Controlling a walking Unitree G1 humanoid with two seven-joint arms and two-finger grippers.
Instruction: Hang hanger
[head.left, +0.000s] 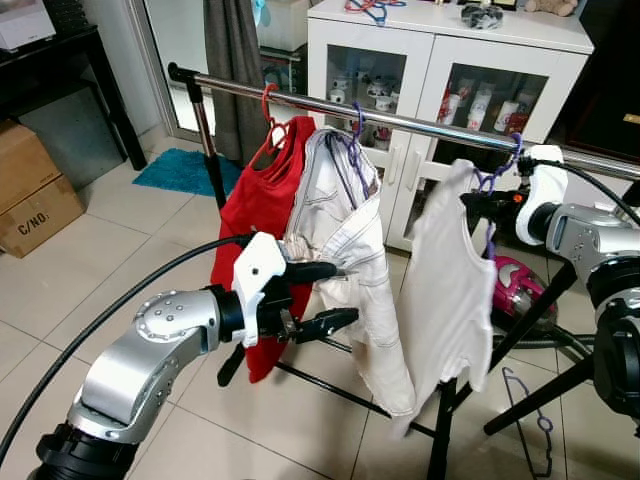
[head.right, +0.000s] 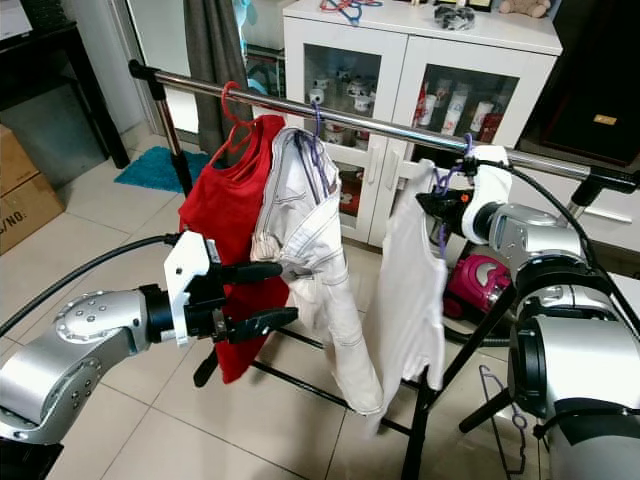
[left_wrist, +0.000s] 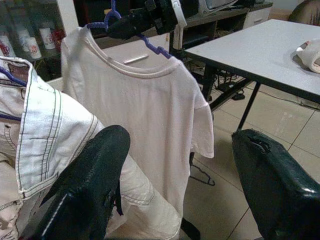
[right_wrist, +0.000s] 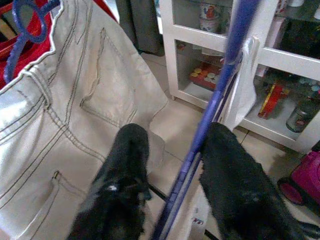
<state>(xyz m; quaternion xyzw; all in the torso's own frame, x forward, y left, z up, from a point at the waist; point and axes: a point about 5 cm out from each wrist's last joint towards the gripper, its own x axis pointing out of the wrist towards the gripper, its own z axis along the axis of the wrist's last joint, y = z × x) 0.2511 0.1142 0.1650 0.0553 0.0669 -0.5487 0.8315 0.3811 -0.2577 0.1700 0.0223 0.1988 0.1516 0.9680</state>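
A white T-shirt (head.left: 450, 290) hangs on a purple hanger (head.left: 497, 175) whose hook sits over the chrome rail (head.left: 420, 122) at its right end. My right gripper (head.left: 478, 208) is at the hanger's neck just under the rail. In the right wrist view its fingers (right_wrist: 125, 165) stand open around the purple hanger (right_wrist: 210, 125), which lies against one finger. A red shirt (head.left: 262, 190) and white jeans (head.left: 345, 220) hang further left on their own hangers. My left gripper (head.left: 335, 295) is open with nothing in it, in front of the red shirt and jeans.
A white glass-door cabinet (head.left: 440, 60) stands behind the rack. On the floor lie a pink appliance (head.left: 520, 290) and a spare hanger (head.left: 530, 415) by the rack's black legs. Cardboard boxes (head.left: 30, 190) and a blue mat (head.left: 180, 170) sit to the left.
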